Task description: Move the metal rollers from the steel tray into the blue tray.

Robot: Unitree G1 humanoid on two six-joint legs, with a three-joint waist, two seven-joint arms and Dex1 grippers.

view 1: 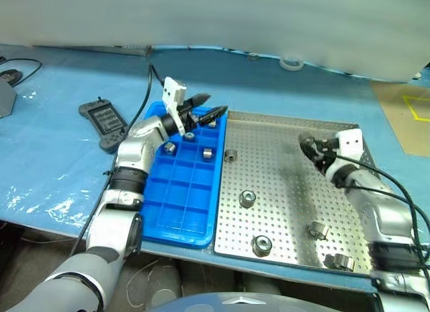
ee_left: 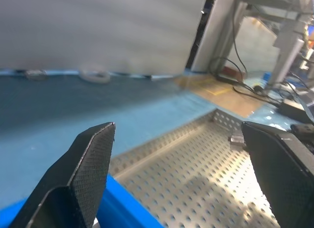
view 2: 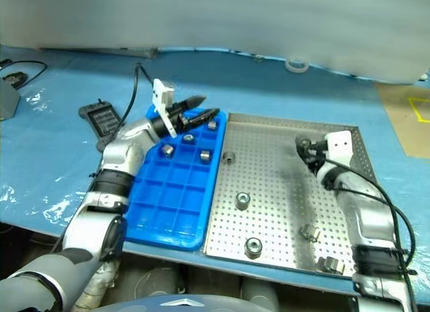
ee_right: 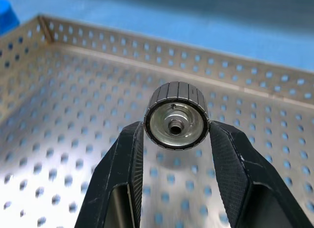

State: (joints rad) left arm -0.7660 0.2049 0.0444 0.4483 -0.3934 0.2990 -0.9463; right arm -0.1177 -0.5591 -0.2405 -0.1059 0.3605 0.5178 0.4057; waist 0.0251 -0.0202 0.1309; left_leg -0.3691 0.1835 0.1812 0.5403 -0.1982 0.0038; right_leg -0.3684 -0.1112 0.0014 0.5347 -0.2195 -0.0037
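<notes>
Left eye view: five metal rollers (view 1: 247, 198) on steel tray (view 1: 282, 134).

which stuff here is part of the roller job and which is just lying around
Job:
- metal rollers: five loose on the steel tray, e.g.; four in the blue tray, e.g.; one gripped by the right end effector
- left end effector, open

Lying about:
- black handheld controller
- white tape ring

Probably a lab: cabled workbench (view 1: 60, 157), floor tape (view 1: 418, 105).

white ring (ee_left: 94, 76) blurred at table's far edge, device (view 1: 5, 93) cut off
</notes>
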